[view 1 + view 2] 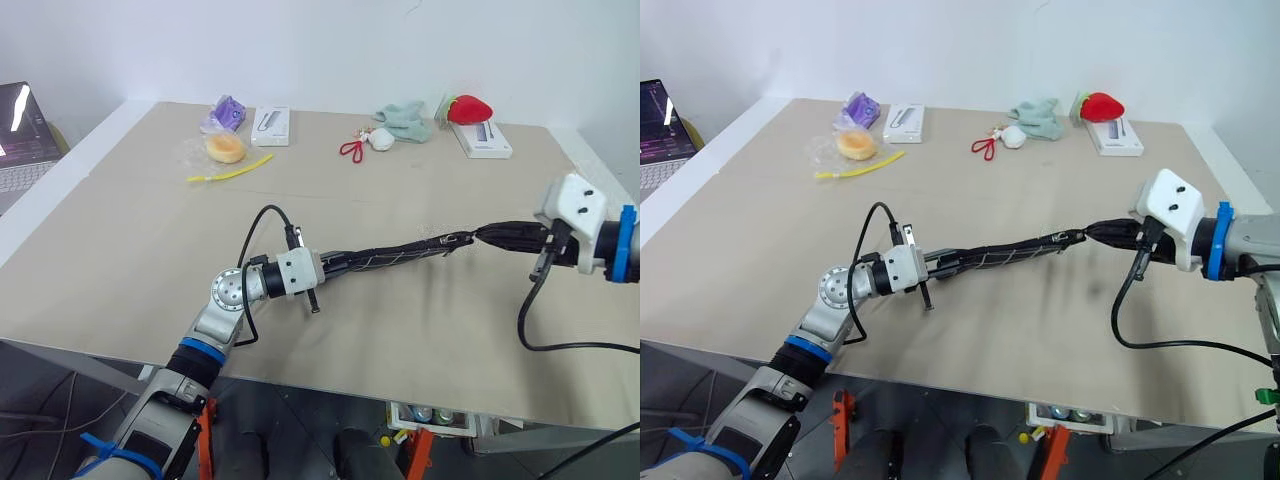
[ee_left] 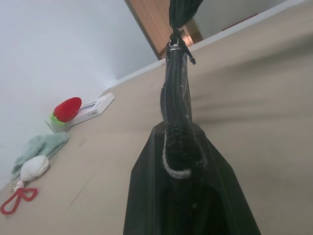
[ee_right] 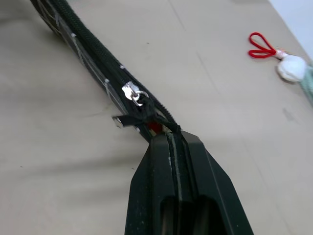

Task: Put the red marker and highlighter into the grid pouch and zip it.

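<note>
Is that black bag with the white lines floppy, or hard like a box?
Probably floppy: the grid pouch hangs stretched between the left gripper and the right gripper, sagging slightly. It looks like thin fabric, so likely light. Let go, it would probably flop flat onto the table.

The grid pouch (image 1: 385,257) hangs stretched between both arms above the bench (image 1: 120,260); a keychain (image 1: 352,149) lies behind it.

You see the flat black fabric grid pouch (image 1: 385,257) crossed by thin white lines, with a silver zipper slider (image 3: 133,92) and a speck of red at its open end. Behind the pouch, a red looped keychain (image 1: 351,149) and a red plush strawberry (image 1: 468,108) lie on the beige table (image 1: 130,260).
</note>
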